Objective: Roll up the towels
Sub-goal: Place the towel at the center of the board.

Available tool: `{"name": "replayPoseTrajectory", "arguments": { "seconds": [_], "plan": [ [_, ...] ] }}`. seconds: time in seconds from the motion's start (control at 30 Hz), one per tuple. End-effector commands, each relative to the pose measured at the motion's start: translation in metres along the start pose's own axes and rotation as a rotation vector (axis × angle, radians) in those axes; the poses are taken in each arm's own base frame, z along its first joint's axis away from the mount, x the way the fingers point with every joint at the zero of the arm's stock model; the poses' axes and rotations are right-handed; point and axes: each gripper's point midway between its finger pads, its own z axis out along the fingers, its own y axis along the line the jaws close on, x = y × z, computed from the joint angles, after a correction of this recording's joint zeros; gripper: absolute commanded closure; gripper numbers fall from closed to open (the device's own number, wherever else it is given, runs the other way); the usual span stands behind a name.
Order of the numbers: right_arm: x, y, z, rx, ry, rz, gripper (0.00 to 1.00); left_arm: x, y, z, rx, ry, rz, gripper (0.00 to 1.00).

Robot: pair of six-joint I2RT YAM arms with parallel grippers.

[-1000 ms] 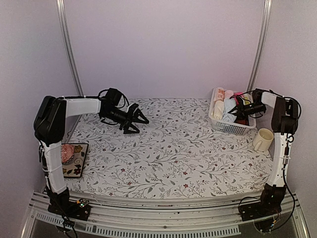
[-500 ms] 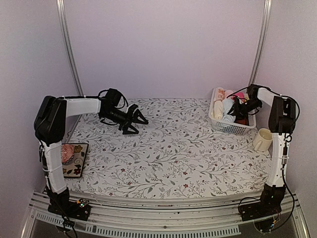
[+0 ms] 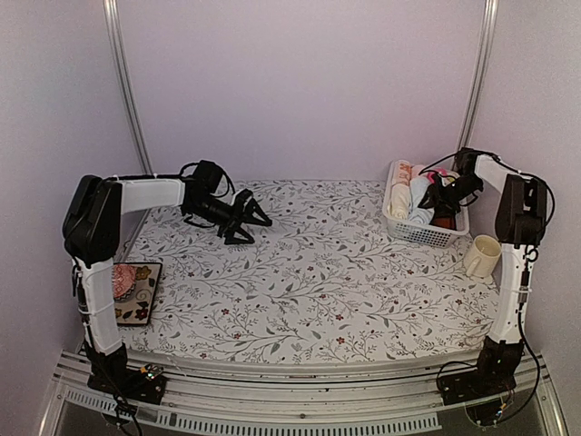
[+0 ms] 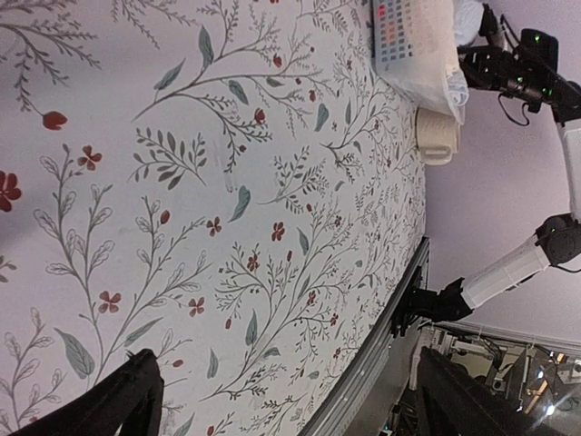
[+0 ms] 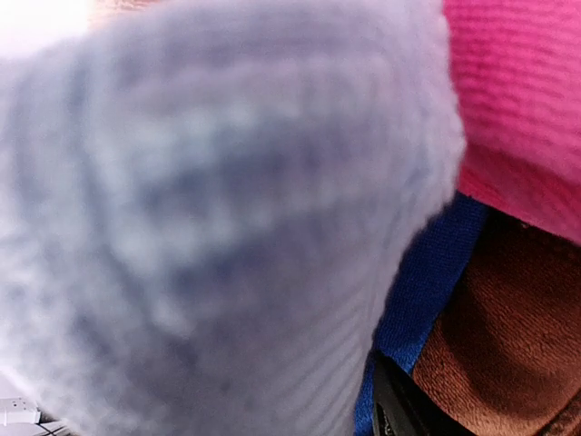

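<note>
Light blue towel (image 5: 200,227) in the basket (image 3: 427,238) beneath the right claw (image 3: 431,196), grip unclear; left claw (image 3: 259,231) splayed wide.

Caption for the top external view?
Right gripper at the white basket of towels; left gripper open above the floral tablecloth.

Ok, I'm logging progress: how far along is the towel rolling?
Done: unclear. The cream towel and light blue towel sit in the basket; rolled or not, I cannot tell. In hand: the right gripper is at the blue one. Remaining: any rolling on the table, where the left gripper hovers open.
</note>
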Motion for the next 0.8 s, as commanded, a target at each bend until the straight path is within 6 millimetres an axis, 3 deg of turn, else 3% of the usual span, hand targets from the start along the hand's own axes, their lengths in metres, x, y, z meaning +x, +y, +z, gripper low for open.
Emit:
{"name": "replayPoseTrajectory", "arguments": {
  "seconds": [0.0,0.33,0.53,0.77],
  "plan": [
    [-0.001,0.014,-0.031,0.037,-0.032,-0.032,0.42,-0.009,-0.002,-0.003,-0.001,-0.015,0.000,0.03],
    [-0.012,0.025,-0.055,0.081,-0.105,-0.074,0.41,-0.009,-0.003,-0.004,-0.007,-0.014,0.002,0.03],
    [-0.032,0.038,-0.069,0.167,-0.173,-0.138,0.57,-0.008,-0.003,-0.006,-0.013,-0.018,0.002,0.03],
    [-0.051,0.060,-0.083,0.237,-0.253,-0.220,0.64,-0.009,-0.003,-0.006,-0.018,-0.021,-0.001,0.03]
  ]
}}
